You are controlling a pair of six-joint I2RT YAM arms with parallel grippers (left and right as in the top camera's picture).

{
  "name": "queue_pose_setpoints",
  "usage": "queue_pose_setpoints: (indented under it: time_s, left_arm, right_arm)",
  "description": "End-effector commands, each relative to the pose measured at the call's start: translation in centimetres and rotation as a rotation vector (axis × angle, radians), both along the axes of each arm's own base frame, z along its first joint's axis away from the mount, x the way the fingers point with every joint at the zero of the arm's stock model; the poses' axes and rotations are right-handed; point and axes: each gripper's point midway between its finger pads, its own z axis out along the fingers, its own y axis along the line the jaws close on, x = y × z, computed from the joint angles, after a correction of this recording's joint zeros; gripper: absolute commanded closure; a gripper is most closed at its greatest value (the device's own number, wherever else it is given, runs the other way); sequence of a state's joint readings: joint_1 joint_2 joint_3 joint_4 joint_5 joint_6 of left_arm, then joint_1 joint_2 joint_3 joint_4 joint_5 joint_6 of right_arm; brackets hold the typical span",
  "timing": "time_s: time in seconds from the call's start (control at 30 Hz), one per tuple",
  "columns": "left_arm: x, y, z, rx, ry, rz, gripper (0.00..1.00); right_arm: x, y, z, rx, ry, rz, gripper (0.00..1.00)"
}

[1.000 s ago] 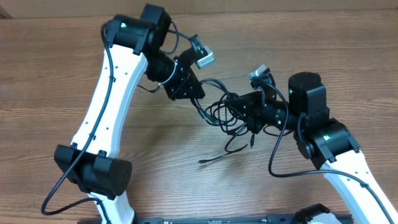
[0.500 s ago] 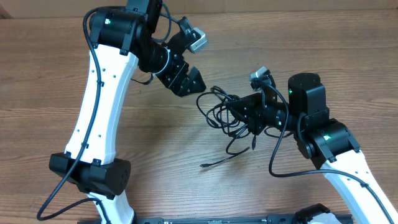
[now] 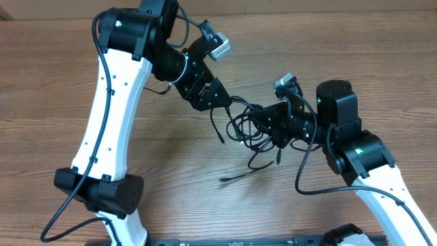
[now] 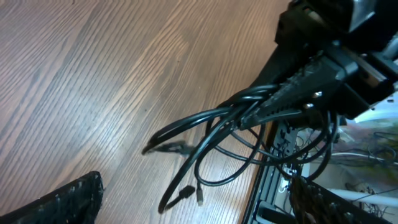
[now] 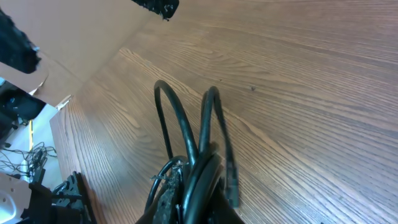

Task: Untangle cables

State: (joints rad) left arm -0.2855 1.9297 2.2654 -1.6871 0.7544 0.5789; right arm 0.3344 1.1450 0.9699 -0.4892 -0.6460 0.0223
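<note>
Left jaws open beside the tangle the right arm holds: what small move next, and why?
Probably ease the left gripper forward and close on the nearest loop of the cables. Its jaws stand open facing the loops, while the right gripper, shut on the bundle, anchors it for a pull.

Reaching inward from both sides
Holds left gripper (image 3: pixel 217 98) spread wide, tilted down toward centre; clamps right gripper (image 3: pixel 263 121) tight, pointing at the left one.

Thin black cables (image 3: pixel 247 130) are bunched in tangled loops at frame centre, clamped by the right tool (image 3: pixel 263 121); one plugged end (image 3: pixel 222 179) is trailed toward lower centre.
</note>
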Motion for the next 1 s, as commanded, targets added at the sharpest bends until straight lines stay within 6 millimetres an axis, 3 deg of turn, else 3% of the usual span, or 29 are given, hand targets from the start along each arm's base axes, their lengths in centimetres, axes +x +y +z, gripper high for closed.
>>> queue_pose_setpoints:
  time_s: [0.0, 0.4, 0.83, 0.87, 0.9, 0.97]
  left_arm:
    - [-0.9, -0.3, 2.3, -0.058, -0.075, -0.042, 0.05]
    - [-1.1, -0.6, 2.3, -0.061, -0.226, -0.198, 0.0]
    - [-1.8, -1.5, 1.2, 0.022, -0.288, -0.29, 0.03]
    - [-1.9, -1.5, 1.2, 0.021, -0.288, -0.29, 0.04]
    - [-1.9, -1.5, 1.2, 0.021, -0.288, -0.291, 0.12]
    - [-1.9, -1.5, 1.2, 0.02, -0.287, -0.291, 0.55]
  right_arm:
    - [0.2, 0.0, 0.3, -0.001, -0.027, 0.002, 0.96]
    - [-2.0, 1.6, 1.9, -0.028, -0.343, 0.31, 0.96]
    - [-1.3, 2.1, 3.8, -0.002, -0.449, 0.313, 0.96]
    - [-1.3, 2.1, 3.8, -0.002, -0.45, 0.313, 0.96]
    - [-1.3, 2.1, 3.8, -0.002, -0.45, 0.313, 0.96]
    - [-1.2, 2.1, 3.8, -0.001, -0.452, 0.313, 0.96]
